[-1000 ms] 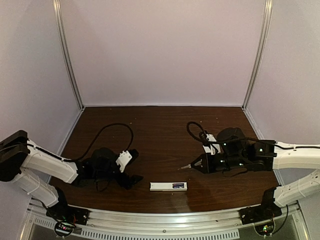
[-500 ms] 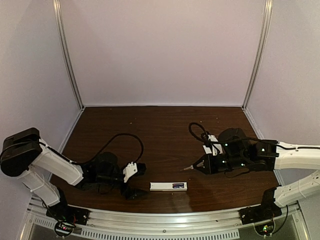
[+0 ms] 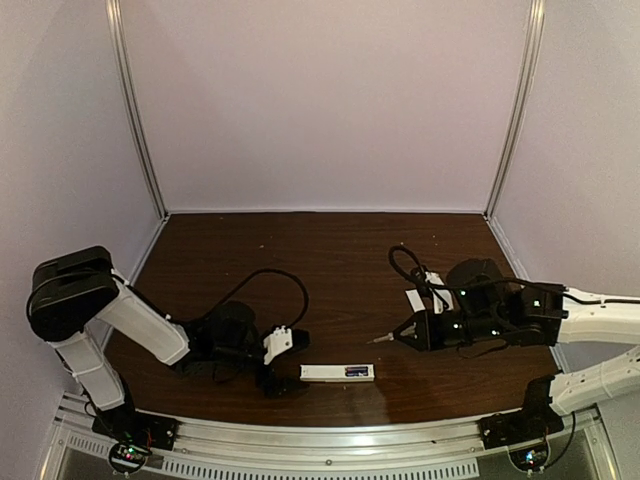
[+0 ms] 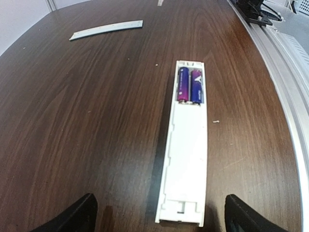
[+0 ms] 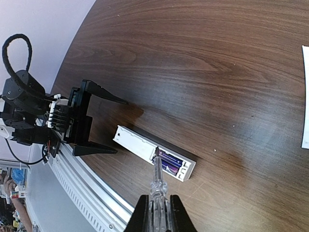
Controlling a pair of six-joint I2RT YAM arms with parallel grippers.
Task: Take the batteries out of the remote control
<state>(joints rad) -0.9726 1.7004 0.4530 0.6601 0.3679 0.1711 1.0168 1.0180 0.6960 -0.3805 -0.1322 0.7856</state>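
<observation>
Near the front edge of the table (image 4: 72, 121), the remote control (image 4: 186, 145) lies flat with its recess facing up; both batteries (image 4: 189, 86) sit side by side in it, at the end farthest from my left hand; my left gripper (image 5: 120, 127) is down low with its fingers spread wide apart, gripping nothing; the closed end of the remote sits right at the mouth of those jaws, touching neither finger; over on the other side, my right gripper (image 5: 157, 212) is clamped on the screwdriver (image 5: 157, 186); its tip points down toward the battery end, and from overhead it hangs clear of the remote, a little behind it; the cover strip (image 4: 106, 30) lies well apart, farther back on the wood.
</observation>
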